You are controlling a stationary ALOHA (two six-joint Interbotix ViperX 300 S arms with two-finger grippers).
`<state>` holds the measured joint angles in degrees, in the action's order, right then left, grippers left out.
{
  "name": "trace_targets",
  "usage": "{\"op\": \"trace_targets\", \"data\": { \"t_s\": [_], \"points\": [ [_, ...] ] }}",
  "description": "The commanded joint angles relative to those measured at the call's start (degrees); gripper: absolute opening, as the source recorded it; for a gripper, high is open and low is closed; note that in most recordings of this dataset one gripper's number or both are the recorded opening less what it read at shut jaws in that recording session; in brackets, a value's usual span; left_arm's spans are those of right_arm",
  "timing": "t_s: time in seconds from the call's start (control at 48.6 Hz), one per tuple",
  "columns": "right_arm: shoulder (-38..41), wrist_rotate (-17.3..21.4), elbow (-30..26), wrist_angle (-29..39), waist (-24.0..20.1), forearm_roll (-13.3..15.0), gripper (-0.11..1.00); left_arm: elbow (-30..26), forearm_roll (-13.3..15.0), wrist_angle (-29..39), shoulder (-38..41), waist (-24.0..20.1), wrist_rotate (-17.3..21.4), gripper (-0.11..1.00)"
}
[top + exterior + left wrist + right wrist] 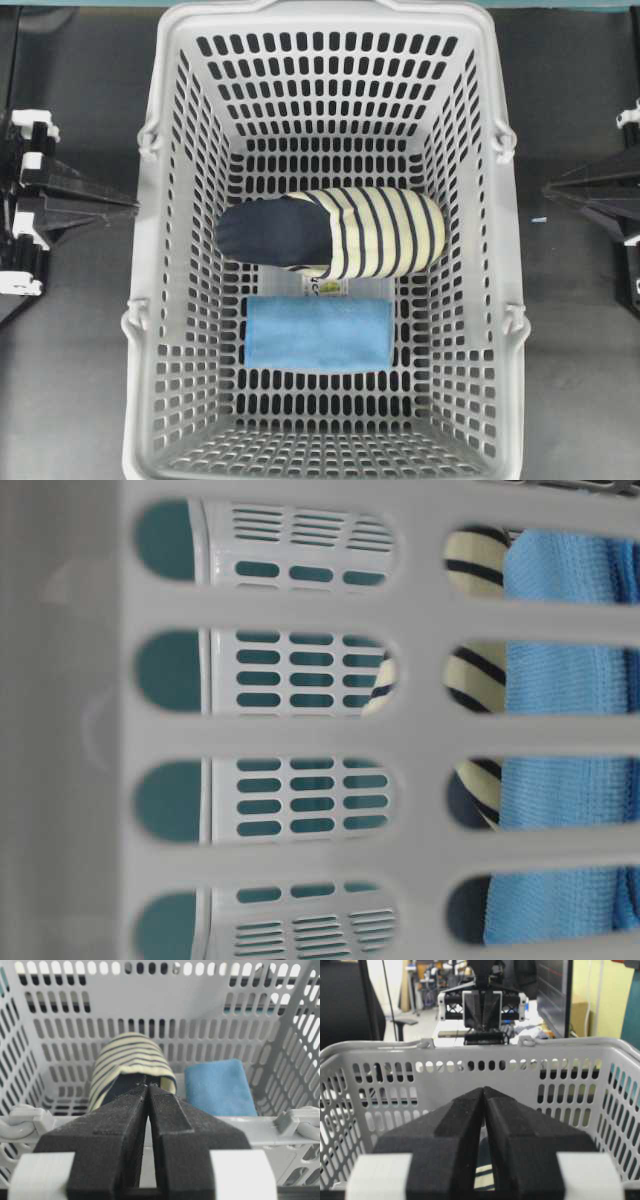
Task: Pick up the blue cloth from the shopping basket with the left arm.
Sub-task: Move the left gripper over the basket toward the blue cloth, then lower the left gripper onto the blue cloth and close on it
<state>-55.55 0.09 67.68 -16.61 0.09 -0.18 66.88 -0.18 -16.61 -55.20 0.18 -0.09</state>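
Left gripper [148, 1091] closed, outside the shopping basket [160, 300].
Your blue cloth [318, 334] lies right of it, probably long axis left to right; right gripper [484, 1094] also closed.

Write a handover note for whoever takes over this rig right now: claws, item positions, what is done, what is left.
Left claw: shut, empty, outside the shopping basket at its rim.
Right claw: shut, empty, outside the opposite rim.
Blue cloth: lying flat on the basket floor, beside the striped slipper.
Done: nothing yet; cloth untouched.
Left: open the left claw, reach in over the rim, grip the cloth, lift it out.
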Motion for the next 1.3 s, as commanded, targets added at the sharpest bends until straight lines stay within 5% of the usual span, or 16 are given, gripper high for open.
{"op": "trace_targets", "data": {
  "t_s": [0.0,0.123,0.556,0.947,1.05,1.194,1.276],
  "points": [
    [0.8,0.5,-0.7,-0.3,0.1,-0.2,0.01,-2.5,-2.5,2.3,0.4,-0.1,-0.9,0.06],
    [0.4,2.0,-1.3,3.9,0.2,-2.0,0.0,-7.0,-2.5,9.2,1.1,0.2,-1.3,0.0],
    [0.3,4.4,-7.4,19.2,-0.4,-1.8,0.0,-29.2,-2.5,35.7,14.6,5.8,-1.0,0.0],
    [-0.2,4.1,-7.6,19.9,-0.4,-1.8,0.01,-44.9,-2.5,49.7,31.9,7.5,-1.0,0.0],
    [-0.4,4.2,-7.6,20.0,-0.4,-1.7,0.17,-48.0,-2.5,52.8,35.0,7.5,-1.3,0.0],
    [-0.5,4.1,-7.6,19.9,-0.4,-1.6,0.6,-52.1,-2.5,57.2,39.3,7.5,-1.4,0.02],
    [-0.4,4.1,-7.6,19.9,-0.4,-1.1,0.78,-54.7,-2.5,59.2,42.3,7.5,-1.5,0.14]
  ]
}}
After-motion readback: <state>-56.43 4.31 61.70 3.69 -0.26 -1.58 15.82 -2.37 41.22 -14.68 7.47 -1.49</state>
